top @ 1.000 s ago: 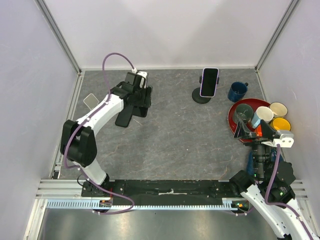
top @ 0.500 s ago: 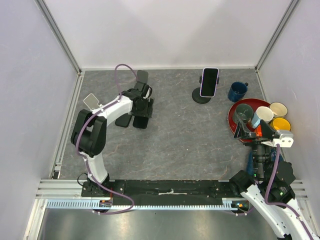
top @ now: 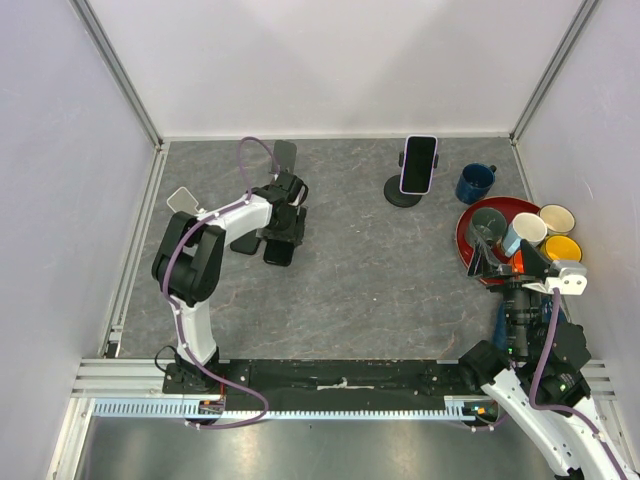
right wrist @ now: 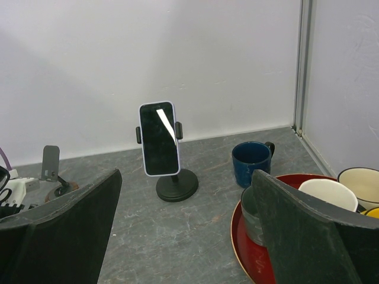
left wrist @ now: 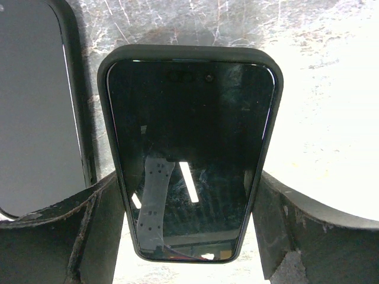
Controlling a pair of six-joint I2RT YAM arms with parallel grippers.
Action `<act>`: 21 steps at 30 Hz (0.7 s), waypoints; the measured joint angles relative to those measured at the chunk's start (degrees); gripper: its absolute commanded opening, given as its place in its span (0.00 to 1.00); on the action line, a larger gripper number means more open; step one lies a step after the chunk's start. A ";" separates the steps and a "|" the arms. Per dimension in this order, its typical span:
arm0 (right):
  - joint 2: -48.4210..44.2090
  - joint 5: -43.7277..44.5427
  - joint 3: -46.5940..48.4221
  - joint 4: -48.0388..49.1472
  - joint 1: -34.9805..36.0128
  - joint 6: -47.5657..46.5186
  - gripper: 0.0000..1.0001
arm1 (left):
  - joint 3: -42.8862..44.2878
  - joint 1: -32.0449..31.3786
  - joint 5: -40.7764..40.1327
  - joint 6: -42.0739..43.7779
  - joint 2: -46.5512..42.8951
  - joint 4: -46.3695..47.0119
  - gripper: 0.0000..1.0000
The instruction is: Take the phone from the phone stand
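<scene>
We see the purple phone (top: 419, 164) standing upright in the phone stand (top: 403, 192) at the far side of the tabletop (top: 360, 280). It is clipped in, and its dark screen faces the arms. Just to the right of the stand is a blue mug (top: 476, 183). Further right of the stand, and closer to the arms, is a red tray (top: 464, 243) with mugs on it.

The right claw (top: 505, 262) is by the near edge of that tray, well apart from the stand. Its two fingers (right wrist: 65, 231) are spread wide, with nothing held between them. From its camera we look straight at the stand and the phone.

Well to the left of the stand, the left claw (left wrist: 188, 177) is low over the tabletop. It is grasping a black phone (left wrist: 188, 130) — one finger sits against each long side. Just beside that one lies another dark phone (left wrist: 35, 106), flat on the tabletop. A second stand (top: 284, 153) is also to the left of the phone stand — it is close to the back wall.
</scene>
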 measured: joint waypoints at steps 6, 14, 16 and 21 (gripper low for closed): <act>0.00 0.02 0.00 0.00 0.00 0.00 0.98 | 0.00 -0.04 -1.03 -0.24 0.35 0.09 0.54; 0.00 0.00 0.00 0.00 0.00 0.00 0.98 | 0.39 -0.31 -2.60 -0.35 0.68 -0.02 0.61; 0.00 0.00 0.00 0.00 -0.02 0.00 0.98 | 0.94 -0.31 -2.89 -0.35 1.09 -0.07 0.65; 0.00 0.00 0.00 0.00 0.00 0.00 0.98 | 2.78 -0.31 -3.69 -0.35 2.40 -0.09 0.72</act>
